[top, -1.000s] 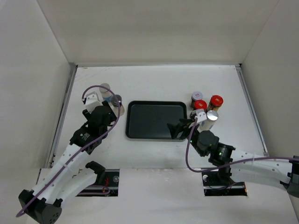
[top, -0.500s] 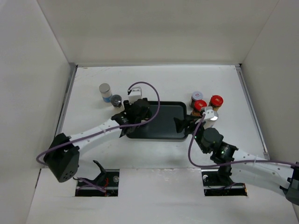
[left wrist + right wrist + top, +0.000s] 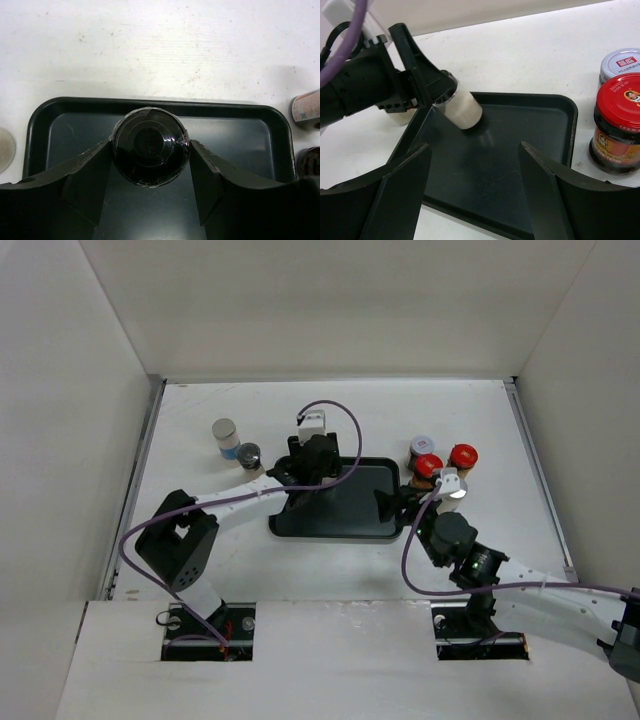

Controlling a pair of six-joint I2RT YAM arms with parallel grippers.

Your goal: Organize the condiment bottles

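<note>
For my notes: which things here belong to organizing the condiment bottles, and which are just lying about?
Job: black-capped bottle in left gripper; two red-lidded jars; silver-lidded jar; grey-capped bottle; small dark-capped bottle.
Also job: black tray, beneath the held bottle.
Lying about: nothing.

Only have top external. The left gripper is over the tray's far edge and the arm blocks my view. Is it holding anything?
Observer: Yes. Left wrist shows the left gripper shut on a black-capped bottle, one finger on each side of the cap.
Operator: Down on the tray?
Observer: Right wrist shows it looking tilted, its pale bottom close to the black tray floor. I can't tell if it touches.
Operator: Right gripper?
Observer: The right gripper is open and empty over the tray's right end, apart from the red-lidded jar outside the tray.
</note>
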